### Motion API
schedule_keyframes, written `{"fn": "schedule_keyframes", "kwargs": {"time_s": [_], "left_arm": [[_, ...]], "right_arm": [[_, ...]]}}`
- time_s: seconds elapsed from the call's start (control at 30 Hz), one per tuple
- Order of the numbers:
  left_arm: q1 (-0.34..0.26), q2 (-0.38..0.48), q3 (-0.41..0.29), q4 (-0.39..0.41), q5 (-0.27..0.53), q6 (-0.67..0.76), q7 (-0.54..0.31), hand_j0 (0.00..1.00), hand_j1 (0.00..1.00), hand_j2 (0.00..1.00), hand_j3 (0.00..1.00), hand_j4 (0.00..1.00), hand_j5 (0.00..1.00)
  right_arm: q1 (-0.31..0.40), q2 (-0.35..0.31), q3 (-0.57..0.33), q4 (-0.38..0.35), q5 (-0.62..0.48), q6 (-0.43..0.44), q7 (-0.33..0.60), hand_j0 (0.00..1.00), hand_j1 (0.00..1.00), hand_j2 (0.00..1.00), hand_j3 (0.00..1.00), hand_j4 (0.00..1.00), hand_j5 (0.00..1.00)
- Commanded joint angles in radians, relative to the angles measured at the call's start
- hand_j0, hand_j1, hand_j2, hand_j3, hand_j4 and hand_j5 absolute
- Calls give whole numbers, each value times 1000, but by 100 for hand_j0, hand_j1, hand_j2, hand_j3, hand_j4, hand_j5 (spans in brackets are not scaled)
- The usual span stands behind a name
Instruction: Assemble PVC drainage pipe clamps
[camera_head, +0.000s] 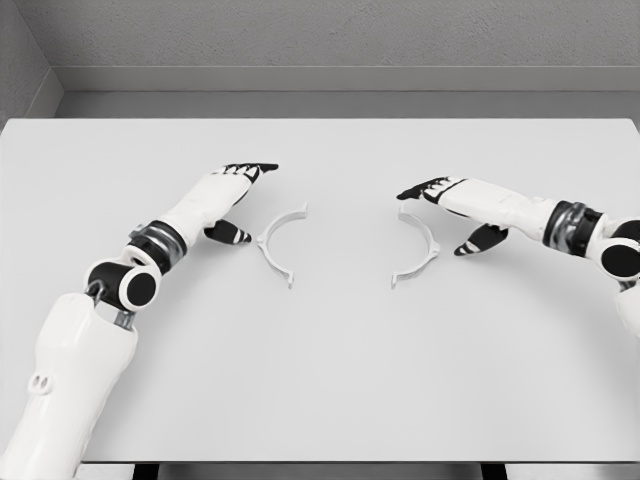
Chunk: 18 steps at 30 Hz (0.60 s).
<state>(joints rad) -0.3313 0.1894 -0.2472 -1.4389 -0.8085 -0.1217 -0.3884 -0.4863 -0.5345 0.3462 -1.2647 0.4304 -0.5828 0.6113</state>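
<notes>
Two white half-ring clamp pieces lie flat on the white table (320, 380). The left clamp half (277, 241) curves open toward the right, and the right clamp half (422, 247) curves open toward the left, with a gap between them. My left hand (243, 190) hovers just left of the left half, fingers stretched out and thumb hanging down, holding nothing. My right hand (445, 205) reaches in above the upper end of the right half, fingers extended and thumb apart, also holding nothing.
A strip of grey floor lies between the table's far edge and a grey wall (320, 40) at the back. The table's front edge runs along the bottom of the view.
</notes>
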Motion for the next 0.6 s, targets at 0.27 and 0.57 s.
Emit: {"fn": "schedule_keyframes", "kwargs": {"time_s": [0.27, 0.57], "left_arm": [[-5, -16, 0, -2, 5, 2, 0, 100, 100, 100, 100, 100, 100], [9, -11, 0, -35, 6, 4, 0, 100, 100, 100, 100, 100, 100]], "right_arm": [[-11, 45, 0, 19, 15, 12, 0, 100, 100, 100, 100, 100, 100], [-11, 54, 0, 34, 16, 11, 0, 100, 100, 100, 100, 100, 100]]}}
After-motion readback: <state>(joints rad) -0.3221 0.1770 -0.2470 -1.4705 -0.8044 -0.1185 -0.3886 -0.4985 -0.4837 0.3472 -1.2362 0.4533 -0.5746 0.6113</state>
